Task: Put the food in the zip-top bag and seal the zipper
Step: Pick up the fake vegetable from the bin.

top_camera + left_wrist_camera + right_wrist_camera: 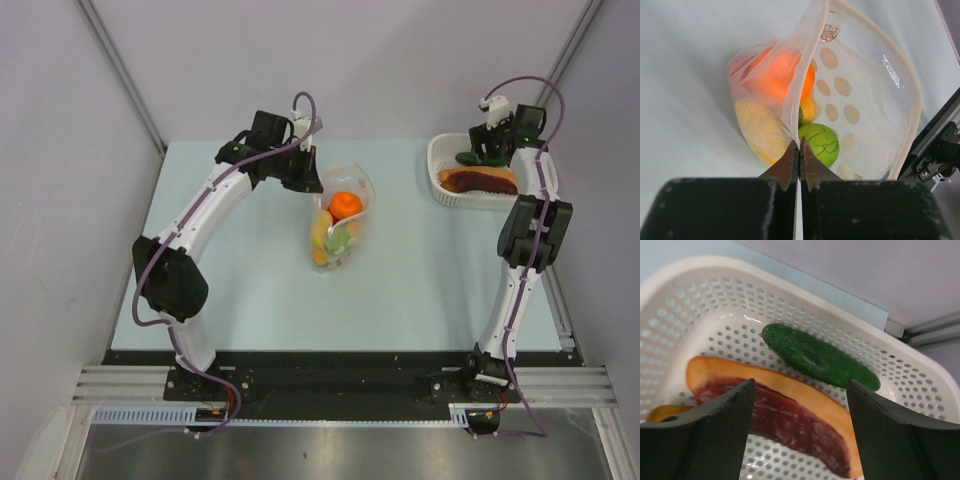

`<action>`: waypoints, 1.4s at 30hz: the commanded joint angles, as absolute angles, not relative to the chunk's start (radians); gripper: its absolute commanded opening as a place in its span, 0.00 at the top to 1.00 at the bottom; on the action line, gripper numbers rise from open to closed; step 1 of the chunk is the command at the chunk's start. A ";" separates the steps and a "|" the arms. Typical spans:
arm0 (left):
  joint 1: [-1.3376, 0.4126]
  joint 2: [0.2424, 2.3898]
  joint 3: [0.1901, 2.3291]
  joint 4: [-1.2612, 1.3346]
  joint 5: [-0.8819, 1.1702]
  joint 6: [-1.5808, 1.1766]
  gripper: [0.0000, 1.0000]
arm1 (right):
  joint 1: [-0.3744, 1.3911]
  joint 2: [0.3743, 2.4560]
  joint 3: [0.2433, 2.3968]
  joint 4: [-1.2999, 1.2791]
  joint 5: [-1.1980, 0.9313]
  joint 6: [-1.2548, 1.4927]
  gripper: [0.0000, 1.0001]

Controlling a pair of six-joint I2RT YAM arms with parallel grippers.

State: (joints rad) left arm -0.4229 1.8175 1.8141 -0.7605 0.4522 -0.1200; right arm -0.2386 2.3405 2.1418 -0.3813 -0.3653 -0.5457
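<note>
Left fingers point(791, 159) pinched shut on the zip-top bag point(875, 100) rim, middle of the bench point(250, 290). My right fingers point(732, 407) gape over the basket point(685, 305), far right corner; green food point(817, 357) just ahead, long axis across the gap.

Pale blue-green across the table point(250, 290). Clear plastic with a grid of pale round dots on the zip-top bag point(340, 225) at the centre of the top view, cream along its rim. Inside, bright orange on the round fruit point(345, 205), yellow on the piece point(760, 127) at lower left of the left wrist view, light green on the wrinkled ball point(819, 142). White with rows of small holes on the basket point(470, 198) at upper right. Dark green on the cucumber point(817, 357); mottled deep red edged in orange on the slice point(785, 410). Matte black on the left fingers point(787, 167) and right fingers point(715, 415). White with black joints on the arms point(205, 215), purple on their cables point(137, 285).
</note>
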 commanded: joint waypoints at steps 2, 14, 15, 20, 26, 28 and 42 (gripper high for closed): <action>-0.410 1.819 1.839 -0.756 0.469 -0.107 1.00 | -0.175 2.387 2.174 -0.304 -0.284 -0.850 0.21; -0.399 1.835 1.847 -0.764 0.474 -0.107 1.00 | -0.124 2.511 2.200 -0.238 -0.138 -0.930 0.28; -0.397 1.836 1.847 -0.765 0.477 -0.107 1.00 | -0.121 2.517 2.200 -0.236 -0.129 -0.934 0.29; -0.394 1.838 1.848 -0.769 0.477 -0.110 1.00 | -0.115 2.549 2.201 -0.177 -0.054 -0.957 0.32; -0.391 1.844 1.853 -0.769 0.482 -0.112 1.00 | -0.109 2.577 2.206 -0.155 -0.014 -1.000 0.37; -0.391 1.847 1.862 -0.772 0.483 -0.112 1.00 | -0.107 2.582 2.207 -0.152 -0.009 -1.014 0.39; -0.390 1.847 1.875 -0.776 0.491 -0.110 1.00 | -0.100 2.476 2.128 -0.043 -0.020 -0.967 1.00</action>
